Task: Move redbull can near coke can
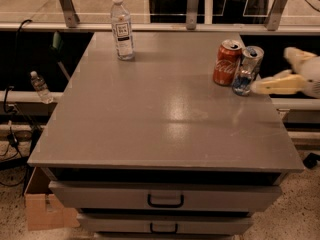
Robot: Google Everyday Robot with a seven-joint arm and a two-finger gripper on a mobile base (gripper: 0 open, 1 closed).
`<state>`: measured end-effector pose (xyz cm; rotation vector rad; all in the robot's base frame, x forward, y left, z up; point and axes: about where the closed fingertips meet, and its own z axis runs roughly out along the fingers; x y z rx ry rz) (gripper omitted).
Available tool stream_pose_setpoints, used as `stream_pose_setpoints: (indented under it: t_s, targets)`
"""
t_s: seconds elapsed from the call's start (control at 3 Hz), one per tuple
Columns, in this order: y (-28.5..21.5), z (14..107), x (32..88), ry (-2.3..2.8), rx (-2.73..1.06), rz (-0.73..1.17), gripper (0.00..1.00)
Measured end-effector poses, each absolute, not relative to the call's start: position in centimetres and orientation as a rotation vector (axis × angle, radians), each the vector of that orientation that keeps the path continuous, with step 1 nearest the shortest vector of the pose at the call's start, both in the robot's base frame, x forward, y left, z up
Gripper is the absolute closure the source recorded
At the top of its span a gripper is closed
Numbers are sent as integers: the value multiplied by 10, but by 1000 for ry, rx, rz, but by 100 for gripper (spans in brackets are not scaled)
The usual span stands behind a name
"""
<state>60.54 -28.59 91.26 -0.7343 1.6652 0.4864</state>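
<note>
The middle and front of the table (165, 134) lay open to a reach from any side. At the back right, the coke can (227, 62) and redbull can (247, 70) stood close together, blocking that corner. The gripper (270, 70) hung just to their right, its fingers spread apart. A water bottle (122, 28) stood alone at the back left.

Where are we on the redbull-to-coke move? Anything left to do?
Looks done: the redbull can stands upright on the table, right beside the coke can. In hand: nothing. The gripper is open at the table's right edge, one fingertip near the redbull can's base. Left: probably only backing away without nudging it.
</note>
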Motion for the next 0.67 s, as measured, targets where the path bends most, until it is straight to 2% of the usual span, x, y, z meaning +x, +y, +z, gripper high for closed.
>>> stream_pose_setpoints:
  t_s: [0.33,0.67]
  targets:
    - [-321,973,541,1661,-831,294,0]
    - [-319,987,531,1654,-851,273,0]
